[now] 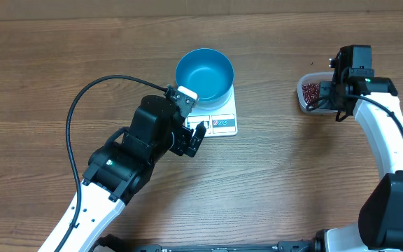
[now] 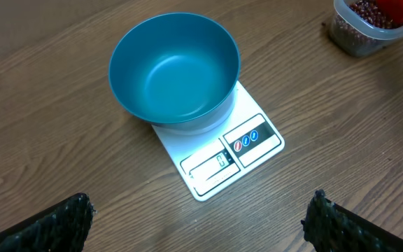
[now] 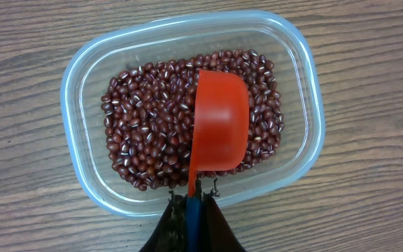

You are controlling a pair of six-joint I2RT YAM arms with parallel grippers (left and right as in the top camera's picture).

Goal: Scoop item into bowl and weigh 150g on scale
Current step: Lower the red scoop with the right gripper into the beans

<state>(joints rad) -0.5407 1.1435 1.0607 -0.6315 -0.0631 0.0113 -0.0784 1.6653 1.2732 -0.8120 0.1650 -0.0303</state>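
Beans (image 3: 145, 133), small, dark red-brown and glossy, lie as a loose layer in a clear rounded-rectangular plastic tub at the right of the scene; none show in the bowl yet.

Under everything is the brown wood-grain counter (image 1: 47, 56). On it, near the middle and toward the far side, a round, deep, light blue bowl (image 2: 173, 77) sits empty on the far part of a flat white rectangular kitchen scale (image 2: 236, 150). The scale's display and buttons are left uncovered on its near edge, and the display is too small to read. The left pincer (image 2: 198, 213) hangs just near of the scale with its fingers spread wide and nothing between them.

Well apart to the right is the tub (image 3: 72, 98). A red plastic scoop (image 3: 219, 122) rests with its cup on the beans. Its handle runs back to the right pincer (image 3: 191, 203), which is pressed together on it. No beans show on the scoop's red face, and I cannot tell whether the cup faces up or down.

By my reading, the first scoop is not yet lifted. The coming move turns on one relation: the bowl lies to the left of the right pincer, across bare counter. The scoop's long axis lies in line with the pincer, across the tub's short width. Though the left arm is nearer the bowl, the right arm carries the tool and would have to make the crossing level to avoid spilling.
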